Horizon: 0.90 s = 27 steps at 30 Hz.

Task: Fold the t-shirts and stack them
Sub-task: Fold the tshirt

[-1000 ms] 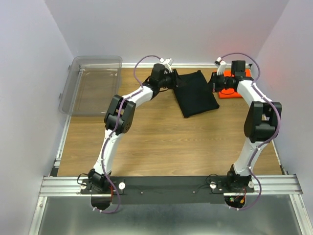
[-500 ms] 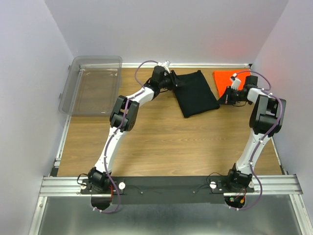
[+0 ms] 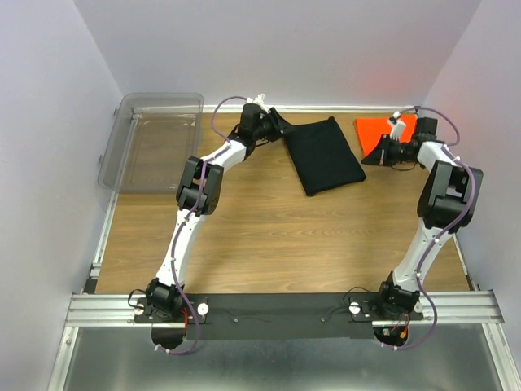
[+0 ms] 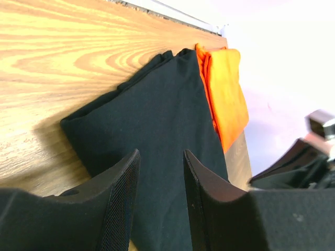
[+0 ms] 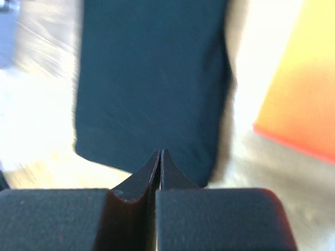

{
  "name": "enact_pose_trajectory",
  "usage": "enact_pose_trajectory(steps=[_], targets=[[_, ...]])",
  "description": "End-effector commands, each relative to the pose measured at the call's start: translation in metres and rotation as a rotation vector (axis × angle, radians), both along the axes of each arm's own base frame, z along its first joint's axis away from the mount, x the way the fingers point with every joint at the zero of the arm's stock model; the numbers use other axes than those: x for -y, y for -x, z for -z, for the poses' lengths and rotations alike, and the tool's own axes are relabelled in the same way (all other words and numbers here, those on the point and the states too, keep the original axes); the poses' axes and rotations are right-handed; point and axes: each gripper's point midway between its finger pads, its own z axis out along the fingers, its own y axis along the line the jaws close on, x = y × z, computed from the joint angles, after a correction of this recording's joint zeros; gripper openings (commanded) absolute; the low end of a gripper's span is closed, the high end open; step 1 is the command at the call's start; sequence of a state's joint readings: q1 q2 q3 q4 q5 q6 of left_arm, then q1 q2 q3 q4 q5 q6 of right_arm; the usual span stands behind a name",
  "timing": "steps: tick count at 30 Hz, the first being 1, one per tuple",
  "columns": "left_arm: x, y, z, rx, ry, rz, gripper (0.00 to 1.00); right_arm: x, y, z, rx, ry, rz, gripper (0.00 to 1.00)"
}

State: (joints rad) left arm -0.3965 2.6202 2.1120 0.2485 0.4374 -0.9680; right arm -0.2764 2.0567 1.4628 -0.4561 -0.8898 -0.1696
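My left pincer (image 4: pixel 161 157) hangs half open and empty, the folded black shirt (image 4: pixel 157 99) just ahead on the counter (image 4: pixel 63 42), the orange shirt (image 4: pixel 226 94) beyond. My right pincer (image 5: pixel 159 152) is closed on nothing. Both look limp and light, so I'd pinch a folded edge through all layers.

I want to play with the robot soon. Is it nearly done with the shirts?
Both look folded: the black t-shirt and the orange t-shirt lie side by side. Nothing is in hand: the left gripper is open by the black one, the right gripper shut and empty. Still left: stacking them.
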Motion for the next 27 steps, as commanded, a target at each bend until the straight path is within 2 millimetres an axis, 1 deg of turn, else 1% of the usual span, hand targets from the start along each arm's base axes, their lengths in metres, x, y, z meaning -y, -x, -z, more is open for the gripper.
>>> enact_pose_trajectory(steps=[1,2,3,4,5,6,7,8,9,10,11,12,13,14,15,16,17,18,19,20,21,22,23,24,27], targets=[[-0.006,-0.012,-0.037,0.079,0.024,-0.037,0.47,-0.025,-0.028,-0.061,0.128,-0.136,-0.099,0.08],[-0.007,-0.012,-0.040,0.077,0.029,-0.039,0.47,-0.035,-0.035,-0.061,0.121,-0.151,-0.114,0.08],[-0.009,-0.014,-0.039,0.077,0.032,-0.045,0.47,-0.041,-0.045,-0.048,0.083,-0.168,-0.112,0.08],[-0.008,-0.013,-0.041,0.082,0.035,-0.040,0.47,-0.043,-0.064,-0.058,0.066,-0.168,-0.066,0.08],[-0.008,-0.014,-0.041,0.085,0.037,-0.039,0.47,-0.057,-0.075,-0.060,0.058,-0.166,-0.066,0.09],[-0.007,-0.013,-0.042,0.086,0.048,-0.031,0.47,-0.063,-0.085,-0.036,0.002,-0.177,-0.050,0.10],[-0.004,-0.010,-0.040,0.080,0.056,-0.012,0.47,-0.065,-0.108,-0.050,0.023,-0.171,-0.001,0.12],[-0.003,-0.009,-0.040,0.078,0.062,-0.003,0.47,-0.069,-0.120,-0.044,-0.003,-0.169,0.036,0.12],[-0.001,-0.008,-0.041,0.082,0.065,0.006,0.47,-0.081,-0.132,-0.041,-0.004,-0.163,0.056,0.14],[-0.002,-0.006,-0.039,0.085,0.058,0.015,0.47,-0.085,-0.155,-0.034,-0.005,-0.160,0.120,0.16],[-0.002,-0.005,-0.044,0.096,0.057,0.019,0.47,-0.085,-0.158,-0.016,-0.042,-0.167,0.146,0.17],[-0.004,-0.004,-0.040,0.090,0.050,0.019,0.47,-0.090,-0.175,-0.035,0.016,-0.179,0.154,0.17],[-0.004,-0.001,-0.038,0.095,0.043,0.027,0.47,-0.092,-0.185,-0.028,-0.005,-0.197,0.200,0.17],[-0.008,-0.001,-0.046,0.111,0.042,0.027,0.47,-0.094,-0.192,-0.009,-0.026,-0.203,0.221,0.17],[-0.010,0.003,-0.038,0.099,0.031,0.028,0.47,-0.094,-0.201,-0.007,-0.020,-0.210,0.244,0.17],[-0.012,0.003,-0.040,0.108,0.027,0.028,0.47,-0.093,-0.210,-0.017,-0.004,-0.231,0.273,0.17],[-0.014,0.005,-0.041,0.114,0.022,0.033,0.47,-0.087,-0.218,-0.011,-0.002,-0.218,0.326,0.17],[-0.018,0.008,-0.042,0.126,0.007,0.035,0.47,-0.084,-0.223,0.000,-0.006,-0.212,0.358,0.16],[-0.020,0.010,-0.044,0.133,0.001,0.035,0.47,-0.080,-0.226,0.004,-0.008,-0.202,0.389,0.16],[-0.023,0.011,-0.055,0.163,-0.011,0.037,0.47,-0.072,-0.231,0.011,-0.007,-0.177,0.445,0.15],[-0.026,0.013,-0.051,0.161,-0.023,0.038,0.47,-0.064,-0.233,0.020,-0.016,-0.149,0.493,0.15],[-0.028,0.014,-0.053,0.169,-0.030,0.038,0.47,-0.064,-0.233,0.018,-0.012,-0.150,0.493,0.15],[-0.029,0.018,-0.056,0.176,-0.035,0.043,0.47,-0.058,-0.235,0.026,-0.013,-0.128,0.529,0.14],[-0.030,0.019,-0.059,0.197,-0.050,0.049,0.47,-0.055,-0.235,0.027,-0.013,-0.122,0.542,0.14],[-0.031,0.023,-0.059,0.199,-0.061,0.058,0.47,-0.054,-0.236,0.030,-0.020,-0.129,0.550,0.14]])
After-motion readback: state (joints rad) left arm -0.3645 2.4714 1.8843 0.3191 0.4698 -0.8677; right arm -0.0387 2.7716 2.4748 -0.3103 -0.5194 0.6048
